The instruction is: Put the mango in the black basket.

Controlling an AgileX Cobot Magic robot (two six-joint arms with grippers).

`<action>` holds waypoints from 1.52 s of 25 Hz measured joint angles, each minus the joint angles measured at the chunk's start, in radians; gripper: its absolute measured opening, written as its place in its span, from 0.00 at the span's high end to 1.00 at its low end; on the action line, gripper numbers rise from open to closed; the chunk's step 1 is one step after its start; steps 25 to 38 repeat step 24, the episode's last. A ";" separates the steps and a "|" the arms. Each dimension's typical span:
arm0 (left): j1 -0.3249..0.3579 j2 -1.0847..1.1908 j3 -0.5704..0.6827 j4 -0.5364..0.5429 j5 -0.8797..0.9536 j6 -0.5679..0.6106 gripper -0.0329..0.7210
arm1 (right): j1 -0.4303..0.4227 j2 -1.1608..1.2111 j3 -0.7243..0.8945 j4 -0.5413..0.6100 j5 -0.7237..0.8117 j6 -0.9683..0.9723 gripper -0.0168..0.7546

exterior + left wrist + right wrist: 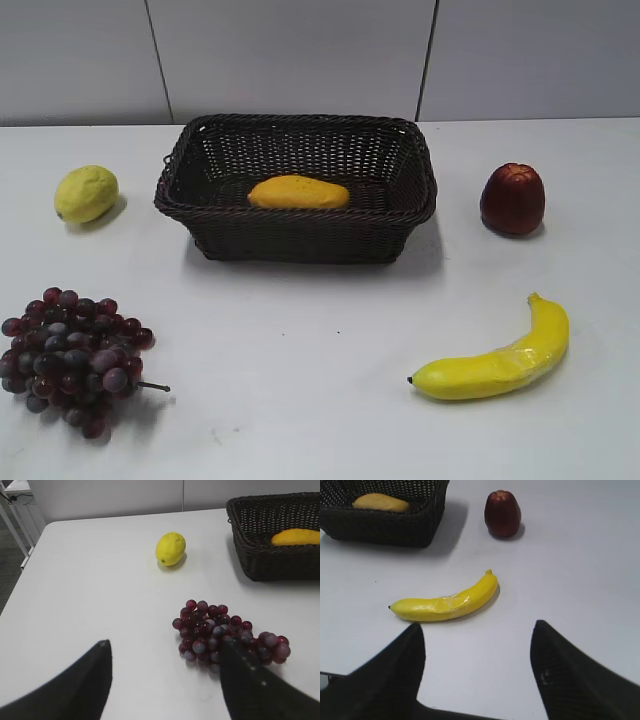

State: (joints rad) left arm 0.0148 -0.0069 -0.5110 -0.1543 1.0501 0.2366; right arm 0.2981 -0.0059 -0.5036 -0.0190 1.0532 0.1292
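On the white table [320,400], the lemon [86,193] sits at 9 o'clock of the basket [296,240], with the grapes [72,358] at 7 o'clock. The mango [298,192] lies inside the basket. The red fruit [512,199] is at 3 o'clock, the banana [497,358] at 5 o'clock. The left gripper [165,680] and right gripper [477,670] hover with fingers apart, holding nothing.

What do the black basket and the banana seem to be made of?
The black basket looks like woven wicker or plastic rattan: dark strands, braided rim, open weave. The banana seems artificial, probably plastic or foam: its glossy skin carries a wrinkled, film-like patch in the middle. I cannot be sure.
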 joint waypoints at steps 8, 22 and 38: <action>0.000 0.000 0.000 0.001 0.000 0.000 0.27 | -0.040 0.000 0.000 0.000 0.000 0.000 0.32; 0.000 0.000 0.000 0.001 0.000 0.000 0.27 | -0.200 0.000 0.000 0.000 0.000 0.000 0.32; 0.000 0.000 0.000 0.001 0.000 0.000 0.27 | -0.200 0.000 0.000 0.000 0.000 0.000 0.32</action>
